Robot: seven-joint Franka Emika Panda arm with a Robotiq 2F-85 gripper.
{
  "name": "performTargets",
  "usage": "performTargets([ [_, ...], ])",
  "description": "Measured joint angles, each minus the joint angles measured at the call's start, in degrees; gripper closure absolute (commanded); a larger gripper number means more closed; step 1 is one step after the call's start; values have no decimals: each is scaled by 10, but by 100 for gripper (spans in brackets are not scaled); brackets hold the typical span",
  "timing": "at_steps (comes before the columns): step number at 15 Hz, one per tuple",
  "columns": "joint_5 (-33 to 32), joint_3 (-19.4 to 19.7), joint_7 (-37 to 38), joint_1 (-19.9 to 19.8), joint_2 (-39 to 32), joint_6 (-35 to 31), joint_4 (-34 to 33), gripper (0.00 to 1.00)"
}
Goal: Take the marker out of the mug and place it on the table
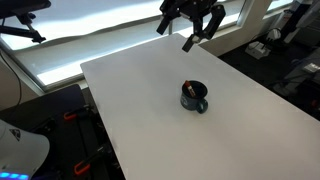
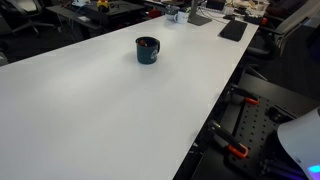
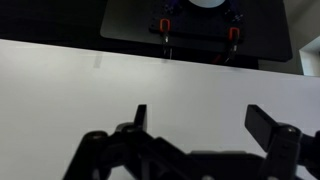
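The dark blue-black mug (image 1: pixel 194 97) stands upright on the white table (image 1: pixel 150 110), its handle to one side. It also shows in an exterior view (image 2: pixel 147 49) near the table's far part. A small orange-red bit of the marker (image 1: pixel 189 89) shows at the mug's rim; it also shows in an exterior view (image 2: pixel 145 43). My gripper (image 1: pixel 200 30) hangs high above the table's far edge, well away from the mug, open and empty. In the wrist view the open fingers (image 3: pixel 205 120) frame bare table; the mug is out of that view.
Dark floor and black equipment with orange clamps (image 2: pixel 238 150) lie beside the table's long edge. Desks with clutter (image 2: pixel 200 15) stand beyond the far end. A bright window ledge (image 1: pixel 60 45) runs behind the table. A dark base with orange parts (image 3: pixel 195 30) lies past the table edge.
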State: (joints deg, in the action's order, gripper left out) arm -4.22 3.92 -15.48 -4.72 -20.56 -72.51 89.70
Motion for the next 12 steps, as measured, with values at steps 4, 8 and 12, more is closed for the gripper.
performTargets([
  [4, 0, 0, 0, 0, 0, 0, 0, 0],
  [8, 0, -1, -3, -4, -16, 0, -13, 0],
  [12, -1, -1, -24, -16, -78, 4, -84, 0],
])
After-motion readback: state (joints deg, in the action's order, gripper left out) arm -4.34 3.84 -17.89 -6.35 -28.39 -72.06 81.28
